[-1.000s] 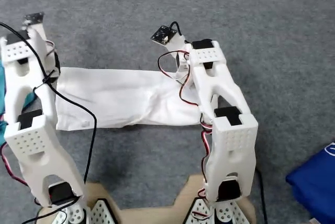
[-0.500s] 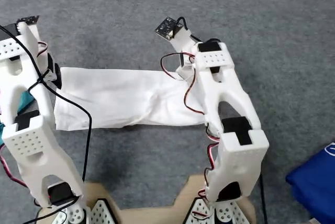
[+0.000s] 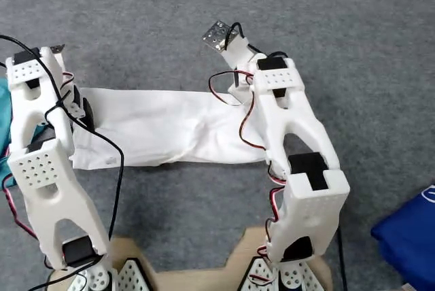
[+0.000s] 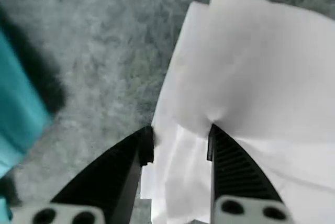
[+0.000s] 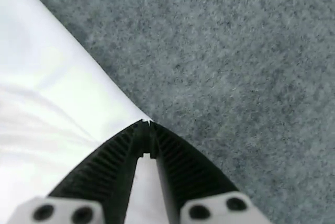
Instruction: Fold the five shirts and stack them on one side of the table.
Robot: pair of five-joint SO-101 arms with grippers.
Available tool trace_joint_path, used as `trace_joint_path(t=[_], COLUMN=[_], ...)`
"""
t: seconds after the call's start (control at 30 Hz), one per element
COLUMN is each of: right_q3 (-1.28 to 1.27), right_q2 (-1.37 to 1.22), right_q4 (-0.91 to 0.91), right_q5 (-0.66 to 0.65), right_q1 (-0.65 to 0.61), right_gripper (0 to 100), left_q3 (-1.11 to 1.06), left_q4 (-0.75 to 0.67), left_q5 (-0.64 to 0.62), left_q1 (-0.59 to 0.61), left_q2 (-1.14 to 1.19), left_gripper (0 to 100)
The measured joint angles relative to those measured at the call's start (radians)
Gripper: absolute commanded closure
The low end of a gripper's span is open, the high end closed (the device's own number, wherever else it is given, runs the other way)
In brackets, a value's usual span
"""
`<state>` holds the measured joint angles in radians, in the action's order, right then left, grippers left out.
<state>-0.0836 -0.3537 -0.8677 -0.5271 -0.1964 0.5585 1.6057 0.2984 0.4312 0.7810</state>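
Three shirts lie on the surface [image 3: 340,32]: one white shirt [image 3: 163,128], one blue shirt [image 3: 408,236] near right, one teal shirt [image 4: 18,109] left. Two arms: left arm [image 3: 44,175], right arm [image 3: 306,182].

Picture edges cut off the blue shirt [image 3: 410,235] and teal shirt [image 4: 15,106].

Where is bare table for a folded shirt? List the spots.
Free: table beyond the white shirt, and the stretch right of the right arm, beyond the blue shirt. Crowded: left edge, teal shirt beside the left arm.
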Motion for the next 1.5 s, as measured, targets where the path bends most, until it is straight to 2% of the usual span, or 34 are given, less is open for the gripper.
trace_joint_path(t=[0.4, 0.7, 1.03, 1.2, 1.5], right_q3=[-0.002, -0.002, -0.003, -0.003, -0.003], right_q2=[0.0, 0.0, -0.025, -0.026, -0.026], right_q4=[0.0, 0.0, 0.0, 0.0, 0.0], right_q5=[0.0, 0.0, -0.015, -0.015, -0.018], right_q1=[0.0, 0.0, 0.0, 0.0, 0.0], right_gripper=[99.2, 99.2, 99.2, 99.2, 99.2], left_q3=[0.012, 0.118, 0.126, 0.127, 0.183], left_q4=[-0.002, 0.104, 0.106, 0.095, 0.077], left_q5=[0.0, -0.003, -0.003, -0.003, 0.0], left_q1=[0.002, -0.006, -0.006, -0.006, 0.009], left_q2=[0.037, 0.035, 0.035, 0.048, 0.146], left_gripper=[82, 81, 81, 76, 77])
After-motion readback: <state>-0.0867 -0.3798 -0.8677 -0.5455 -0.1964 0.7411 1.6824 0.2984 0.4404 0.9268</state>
